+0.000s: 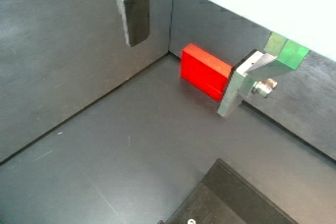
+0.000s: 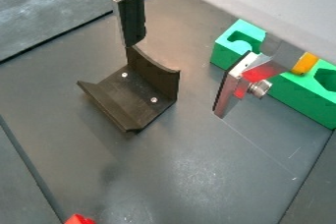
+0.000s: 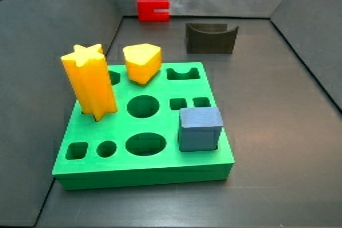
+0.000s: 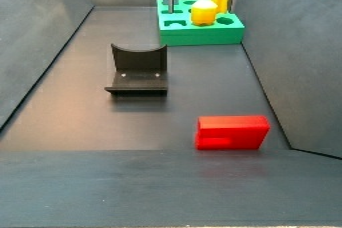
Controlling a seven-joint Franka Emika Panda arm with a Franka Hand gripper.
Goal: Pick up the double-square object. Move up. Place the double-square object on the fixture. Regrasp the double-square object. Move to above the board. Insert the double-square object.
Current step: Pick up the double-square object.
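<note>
The double-square object is a small red notched block lying on the dark floor near a wall; it also shows in a side view and a wrist view. The fixture, a dark block with a U-shaped notch, stands apart from it and shows in a wrist view. The green board lies at the other end. My gripper hangs open and empty above the floor, near the fixture and the board's edge. One finger is over the fixture's back wall.
On the board stand a tall yellow star prism, a shorter yellow piece and a blue cube. Several shaped holes in it are open. Dark sloping walls enclose the floor.
</note>
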